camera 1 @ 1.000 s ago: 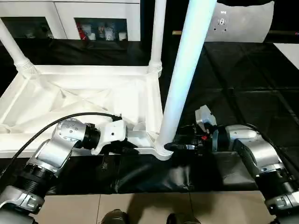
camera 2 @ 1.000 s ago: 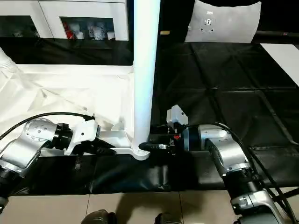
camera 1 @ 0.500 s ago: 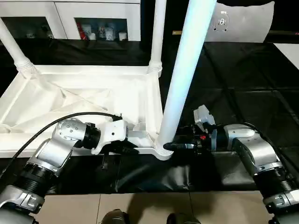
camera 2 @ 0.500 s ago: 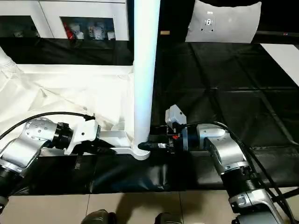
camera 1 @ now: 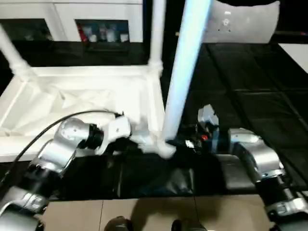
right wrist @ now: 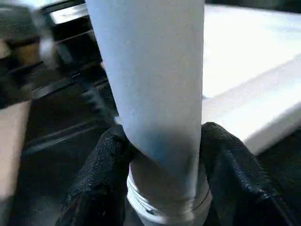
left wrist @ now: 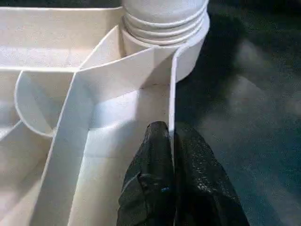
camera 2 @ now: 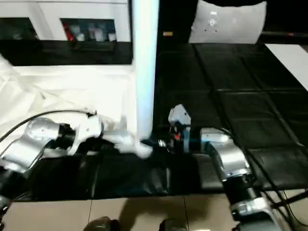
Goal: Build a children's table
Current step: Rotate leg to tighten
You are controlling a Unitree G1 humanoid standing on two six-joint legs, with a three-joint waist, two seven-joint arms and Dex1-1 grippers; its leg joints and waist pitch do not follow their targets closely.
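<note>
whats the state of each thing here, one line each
table top: upside down, ribs facing up
near leg: upright in its corner socket
far legs: upright in their sockets
left gripper: shut on the table top's rim
right gripper: clamped around the near leg's base

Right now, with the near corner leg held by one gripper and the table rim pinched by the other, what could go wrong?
The right gripper clasps the tall leg only near its base; a sideways push there could tilt it in the corner socket instead of seating it.

The left gripper pinches just the thin rim wall of the upturned tabletop; it may slip off, letting the top shift on the black mat.
</note>
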